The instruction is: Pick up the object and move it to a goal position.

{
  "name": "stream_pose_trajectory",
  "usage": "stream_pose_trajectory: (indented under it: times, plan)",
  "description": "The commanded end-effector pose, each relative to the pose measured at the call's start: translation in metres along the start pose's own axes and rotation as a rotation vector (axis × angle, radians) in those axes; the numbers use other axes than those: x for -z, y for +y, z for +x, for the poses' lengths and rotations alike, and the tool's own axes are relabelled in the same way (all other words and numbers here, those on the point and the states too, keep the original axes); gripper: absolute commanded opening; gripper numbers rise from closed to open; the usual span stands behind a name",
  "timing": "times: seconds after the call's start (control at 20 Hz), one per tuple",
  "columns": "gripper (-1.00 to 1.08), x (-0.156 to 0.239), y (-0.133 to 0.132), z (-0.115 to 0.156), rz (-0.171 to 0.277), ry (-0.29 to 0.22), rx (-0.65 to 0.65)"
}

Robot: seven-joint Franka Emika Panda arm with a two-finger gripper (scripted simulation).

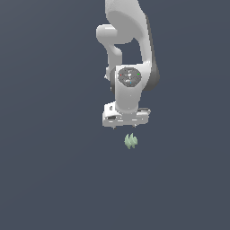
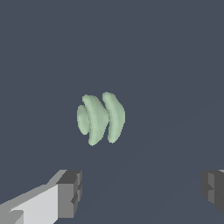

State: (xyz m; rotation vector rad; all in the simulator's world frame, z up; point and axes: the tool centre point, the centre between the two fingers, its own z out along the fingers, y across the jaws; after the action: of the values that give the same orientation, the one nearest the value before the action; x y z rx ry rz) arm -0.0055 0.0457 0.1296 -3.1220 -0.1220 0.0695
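Exterior view: a white robot arm [image 1: 128,40] reaches down from the top of the scene over a plain dark blue-grey floor [image 1: 45,179]. Its wrist points downward, and the gripper [image 1: 126,127] hangs at the lower end of the arm. The small pale green object [image 1: 130,141] lies on the floor just below the gripper in this picture and slightly toward the exterior view's right of its middle. The object is apart from the gripper; nothing touches it. It is made of several curved, pointed lobes set side by side, like ridged leaves, and it is narrower than the gripper body.

Wrist view: the same object [image 2: 100,117] appears near the centre, with three lobes visible, lying on the bare floor [image 2: 175,65]. Two grey fingertips [image 2: 70,193] show at the lower corners of the picture, spread wide apart with only bare floor between them; the gripper [image 2: 142,189] is released and holds nothing. The object sits clear of both fingertips, outside the gap between them. How high the gripper hangs above the floor cannot be told.
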Motion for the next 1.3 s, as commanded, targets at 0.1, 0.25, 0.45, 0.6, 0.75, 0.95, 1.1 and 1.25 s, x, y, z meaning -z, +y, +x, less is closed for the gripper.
stream_pose_trajectory:
  times: [0.1, 0.25, 0.45, 0.6, 0.75, 0.95, 1.1, 1.25]
  plan:
    - [1.0, -0.016, -0.015, 0.017, -0.011, 0.018, 0.06]
    - [1.0, -0.027, -0.024, 0.026, -0.016, 0.029, 0.096]
    - [1.0, -0.036, -0.032, 0.034, -0.02, 0.039, 0.126]
    - [1.0, -0.038, -0.034, 0.036, -0.021, 0.042, 0.136]
    - [1.0, -0.038, -0.034, 0.035, -0.02, 0.04, 0.133]
    - [1.0, -0.048, -0.034, 0.036, -0.021, 0.041, 0.134]
    - [1.0, -0.063, -0.034, 0.036, -0.021, 0.041, 0.135]
    - [1.0, -0.079, -0.034, 0.037, -0.021, 0.042, 0.136]
